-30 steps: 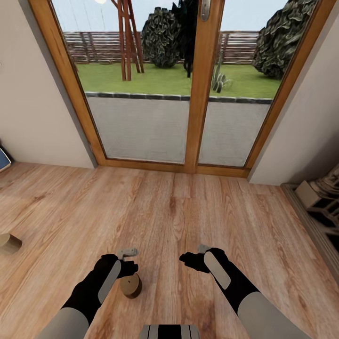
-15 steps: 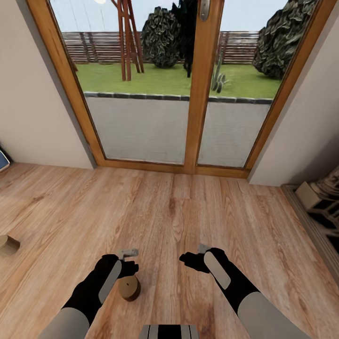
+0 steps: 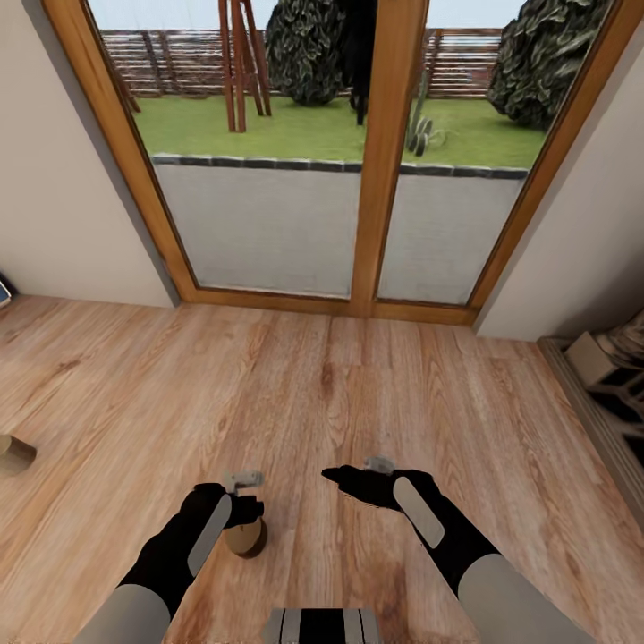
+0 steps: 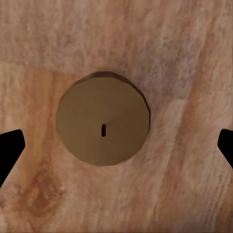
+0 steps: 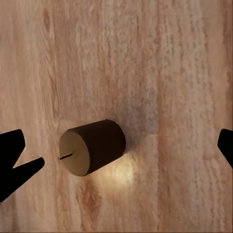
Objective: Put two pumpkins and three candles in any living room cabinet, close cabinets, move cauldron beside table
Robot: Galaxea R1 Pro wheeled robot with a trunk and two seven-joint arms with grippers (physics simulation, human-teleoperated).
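Wooden plank floor is seen stretching from the robot to a glazed patio door with a light timber frame. A short tan candle is found upright on the floor just below the left gripper, partly covered by the black wrist in the head view. In the left wrist view the same candle is looked at from straight above: its round flat top and small dark wick mark are shown, and it is centred between the two dark fingertips, which are spread wide at the frame's edges and touch nothing. The left pincer is thus released and set over the candle without contact.

The right gripper is held above bare floor, just beside the candle, and its jaws are likewise parted and empty, as its fingertips at the edges of the right wrist view show. A second candle is seen at the left edge of the head view, well apart from both arms. A shelf unit is partly visible at the right edge.
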